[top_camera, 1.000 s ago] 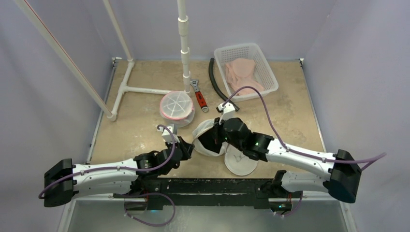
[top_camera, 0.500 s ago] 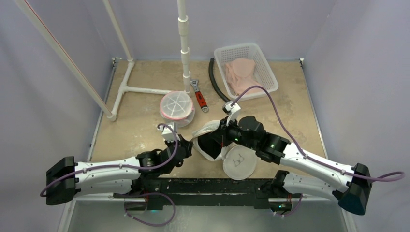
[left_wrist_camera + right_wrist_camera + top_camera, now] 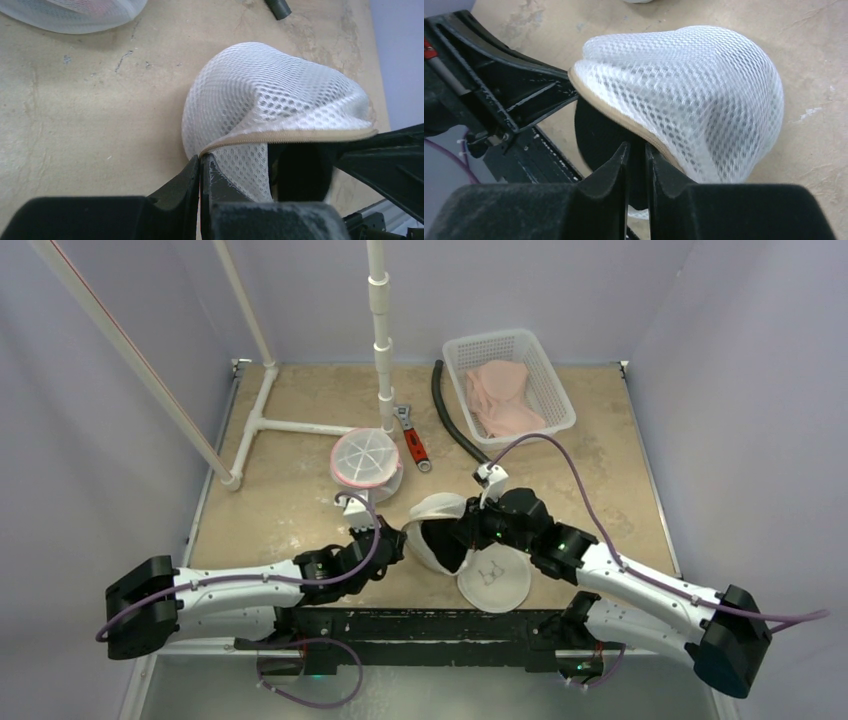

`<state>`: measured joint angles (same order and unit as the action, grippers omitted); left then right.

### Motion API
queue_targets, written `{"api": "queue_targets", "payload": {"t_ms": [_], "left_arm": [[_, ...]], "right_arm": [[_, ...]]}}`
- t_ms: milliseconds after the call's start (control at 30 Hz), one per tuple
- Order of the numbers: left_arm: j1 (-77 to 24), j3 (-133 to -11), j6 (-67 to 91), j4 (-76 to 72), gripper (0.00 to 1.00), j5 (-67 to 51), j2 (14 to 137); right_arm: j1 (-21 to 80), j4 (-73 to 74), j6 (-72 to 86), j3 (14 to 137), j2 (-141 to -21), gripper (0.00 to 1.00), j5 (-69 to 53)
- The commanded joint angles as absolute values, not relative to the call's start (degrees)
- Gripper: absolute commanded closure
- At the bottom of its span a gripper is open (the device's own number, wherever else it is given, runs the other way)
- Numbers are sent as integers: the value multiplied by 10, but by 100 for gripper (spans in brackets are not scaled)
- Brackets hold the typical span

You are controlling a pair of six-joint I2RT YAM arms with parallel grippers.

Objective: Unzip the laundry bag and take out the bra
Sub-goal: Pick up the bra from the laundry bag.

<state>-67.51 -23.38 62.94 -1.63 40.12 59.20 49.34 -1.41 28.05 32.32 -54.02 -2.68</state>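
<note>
- Left gripper clamps fully closed on the laundry bag at its tan zipper edge.
- Right gripper is barely parted at that same edge; grip unclear.
- Laundry bag sits on the tabletop, black bra showing inside.

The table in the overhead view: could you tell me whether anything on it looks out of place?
A red-handled wrench and a black hose lie near the white basket. These are tools, and they look odd among laundry items. Nothing appears spilled or damaged.
</note>
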Motion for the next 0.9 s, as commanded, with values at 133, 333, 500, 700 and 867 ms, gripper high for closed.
{"api": "queue_targets", "payload": {"t_ms": [133,333,500,700,867], "left_arm": [[-671,-236,608,-86,100,374,611],[-670,-240,601,-109,100,363,632],[-671,-240,608,-104,100,360,647],[-671,-225,624,-92,100,371,631],[-671,-224,622,-86,100,378,622]], "right_arm": [[493,-22,282,340,-520,48,31],[530,17,291,378,-527,39,66],[582,37,279,417,-598,37,151],[624,30,255,450,-691,30,217],[661,36,245,473,-744,24,278]]}}
